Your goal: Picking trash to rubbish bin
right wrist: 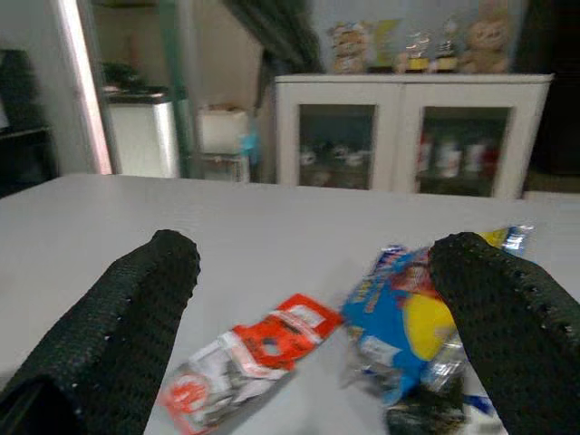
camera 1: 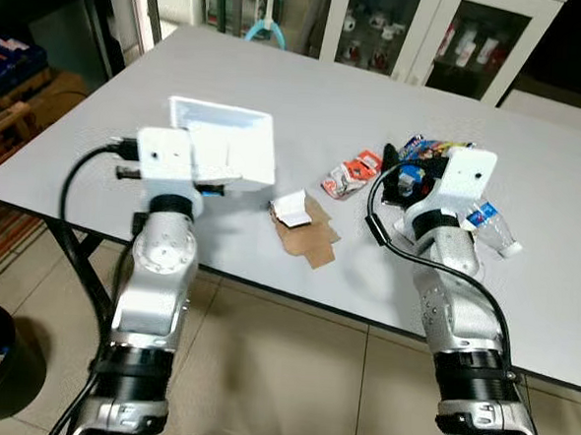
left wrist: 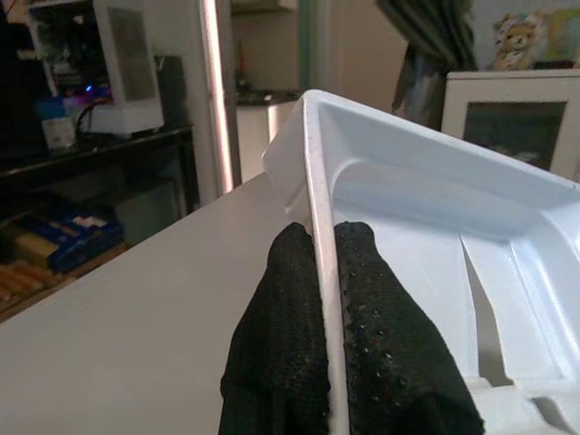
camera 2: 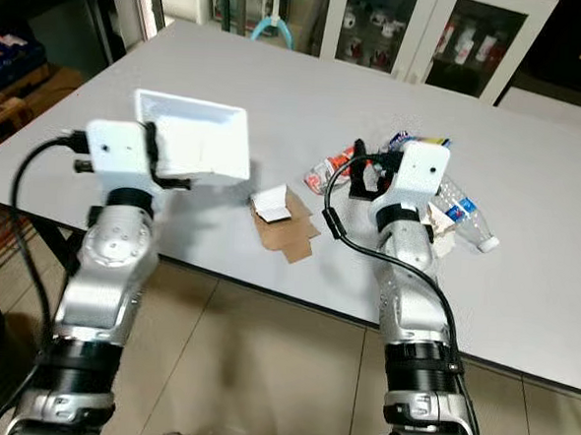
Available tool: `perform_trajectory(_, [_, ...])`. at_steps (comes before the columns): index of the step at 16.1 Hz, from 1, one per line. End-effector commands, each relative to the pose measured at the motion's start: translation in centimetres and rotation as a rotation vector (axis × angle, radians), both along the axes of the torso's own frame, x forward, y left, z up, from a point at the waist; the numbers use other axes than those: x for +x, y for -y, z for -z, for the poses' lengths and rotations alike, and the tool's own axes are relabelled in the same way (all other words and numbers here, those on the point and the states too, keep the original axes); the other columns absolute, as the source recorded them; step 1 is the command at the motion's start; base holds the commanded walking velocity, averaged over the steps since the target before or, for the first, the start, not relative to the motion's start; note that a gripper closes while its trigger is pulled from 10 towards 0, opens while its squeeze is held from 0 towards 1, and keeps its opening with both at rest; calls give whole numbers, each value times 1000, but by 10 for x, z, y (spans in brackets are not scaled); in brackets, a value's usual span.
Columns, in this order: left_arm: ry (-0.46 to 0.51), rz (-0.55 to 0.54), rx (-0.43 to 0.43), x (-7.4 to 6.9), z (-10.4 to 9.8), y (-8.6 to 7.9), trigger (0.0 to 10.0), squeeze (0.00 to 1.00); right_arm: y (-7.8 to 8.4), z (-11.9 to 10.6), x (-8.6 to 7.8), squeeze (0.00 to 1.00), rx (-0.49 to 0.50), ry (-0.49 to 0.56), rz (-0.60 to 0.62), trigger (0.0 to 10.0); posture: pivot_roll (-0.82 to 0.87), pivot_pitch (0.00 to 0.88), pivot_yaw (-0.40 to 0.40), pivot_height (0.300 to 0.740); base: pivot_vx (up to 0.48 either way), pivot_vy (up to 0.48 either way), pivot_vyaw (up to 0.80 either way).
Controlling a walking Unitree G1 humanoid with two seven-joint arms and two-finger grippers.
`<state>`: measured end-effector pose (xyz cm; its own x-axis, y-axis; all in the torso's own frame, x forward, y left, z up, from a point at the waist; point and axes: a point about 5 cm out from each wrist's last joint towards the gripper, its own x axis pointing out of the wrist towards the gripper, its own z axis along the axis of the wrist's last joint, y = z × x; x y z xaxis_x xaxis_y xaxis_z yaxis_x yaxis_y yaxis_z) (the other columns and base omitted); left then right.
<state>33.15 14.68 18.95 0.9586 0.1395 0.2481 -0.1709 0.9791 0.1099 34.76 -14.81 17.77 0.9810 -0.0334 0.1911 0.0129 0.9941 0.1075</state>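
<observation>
The left pincer is clamped on the rim of a white foam tray, holding it tilted above the grey table. The right pincer is spread wide over the table, just before a red-and-white wrapper and a blue-and-yellow packet. A torn cardboard piece lies between the arms, and a clear plastic bottle beside the right wrist.
</observation>
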Motion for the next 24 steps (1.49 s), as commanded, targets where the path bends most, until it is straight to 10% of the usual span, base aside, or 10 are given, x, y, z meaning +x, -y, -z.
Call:
perform_trajectory(1, [36,66,25,5,-3,13,10000,0,10,10,-1,0,-1,-18,89,10000,-37,15,-93,740,0,0,0])
perform_trajectory(6, [68,245,252,5,2,22,10000,0,14,19,-5,0,-76,7,153,10000,-37,0,-89,740,0,0,0])
perform_trajectory(24, [47,167,157,9,15,10,10000,0,8,29,-5,0,-68,-1,134,10000,-46,0,-97,740,-49,0,0])
